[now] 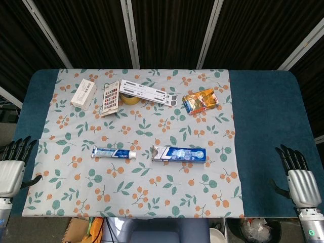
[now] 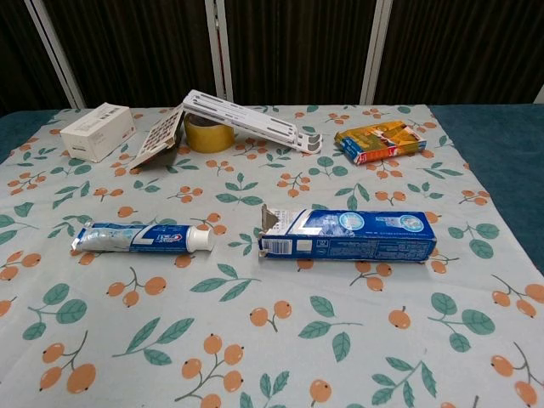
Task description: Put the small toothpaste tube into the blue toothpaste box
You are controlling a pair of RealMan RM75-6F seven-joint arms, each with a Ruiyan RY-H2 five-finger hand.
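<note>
- Left hand (image 1: 11,169) parked at the near-left table edge, fingers spread apart, holding nothing; seen only from the head camera.
- Right hand (image 1: 298,177) likewise at the near-right edge, fingers apart, empty.
- Toothpaste tube (image 1: 114,152) flat on the floral cloth (image 1: 152,197), left of centre, white cap pointing right toward the box.
- Blue toothpaste box (image 1: 180,154) just right of the tube, lying lengthwise, its left end flap open and facing the cap.
- Nothing grasped yet; reaching for the tube probably first.
- Best approach, likely: left hand onto the tube's middle, right hand steadying the box, cap slid straight into the open end.
- Risk: box sliding away on the cloth, or the flap folding shut under the cap.
</note>
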